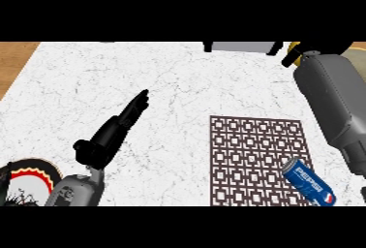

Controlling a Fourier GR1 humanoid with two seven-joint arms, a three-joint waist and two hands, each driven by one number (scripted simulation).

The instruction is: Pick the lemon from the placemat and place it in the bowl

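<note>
At the lower left edge sits a patterned bowl point(28, 181), and just beside it the left hand point(114, 131) stretches over the white counter point(178, 87) with fingers straight, holding nothing. Further right lies the brown placemat point(243, 155), a blue soda can point(310, 182) on its lower right corner. The right forearm point(332, 101) rises at the far right, its hand partly in view; the lemon is not visible.
</note>
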